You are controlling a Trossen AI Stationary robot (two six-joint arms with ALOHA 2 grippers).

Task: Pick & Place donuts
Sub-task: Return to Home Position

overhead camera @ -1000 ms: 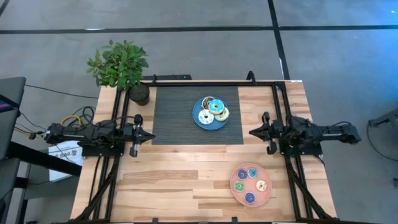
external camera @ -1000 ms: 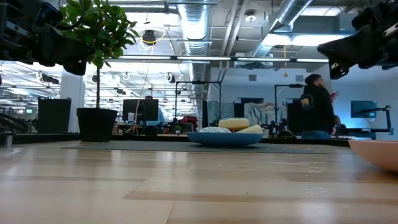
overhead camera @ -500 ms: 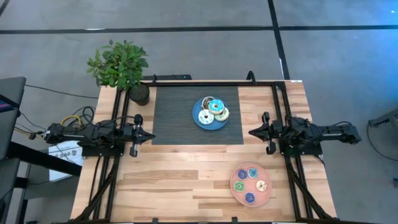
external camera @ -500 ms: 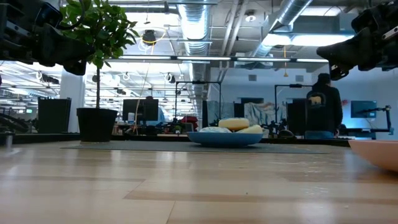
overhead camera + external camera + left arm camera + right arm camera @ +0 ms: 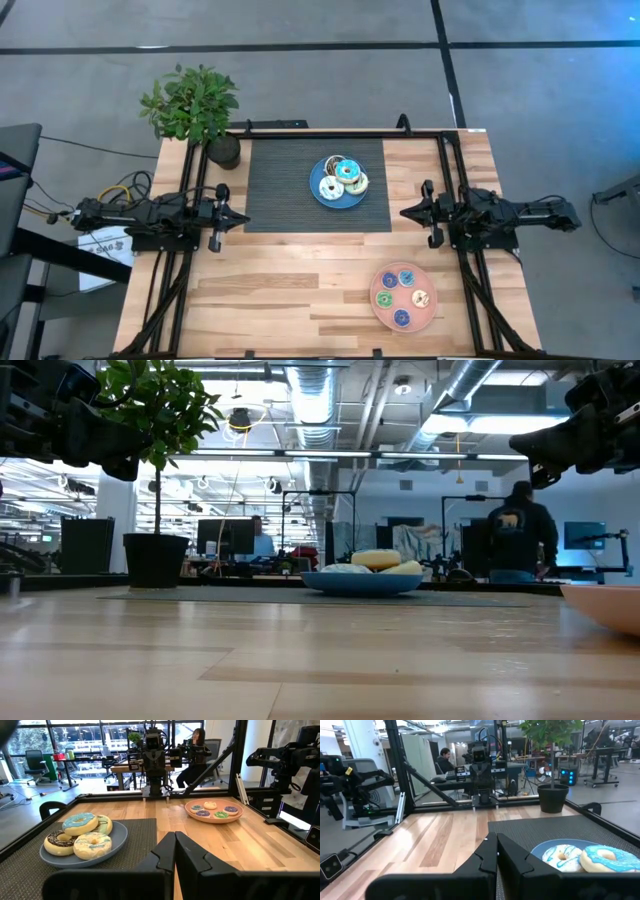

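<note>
Several larger donuts [image 5: 344, 177], iced turquoise, dark brown and white, sit piled on a blue plate [image 5: 322, 195] on the dark mat; they also show in the left wrist view [image 5: 80, 836] and right wrist view [image 5: 592, 857]. Several small donuts [image 5: 404, 293] lie on a pink plate [image 5: 381, 312] near the table's near right corner. My left gripper [image 5: 244, 216] hovers shut left of the mat, pointing right. My right gripper [image 5: 404, 212] hovers shut right of the mat, pointing left. Both are above the table and hold nothing.
A potted plant [image 5: 195, 108] stands at the mat's far left corner. The dark woven mat [image 5: 285, 185] covers the middle far part of the wooden table. Black frame rails [image 5: 455, 180] run along both sides. People show in the room beyond [image 5: 515, 535].
Neither arm nor any donut has moved. Only a person in the room behind the table has turned and shifted.
</note>
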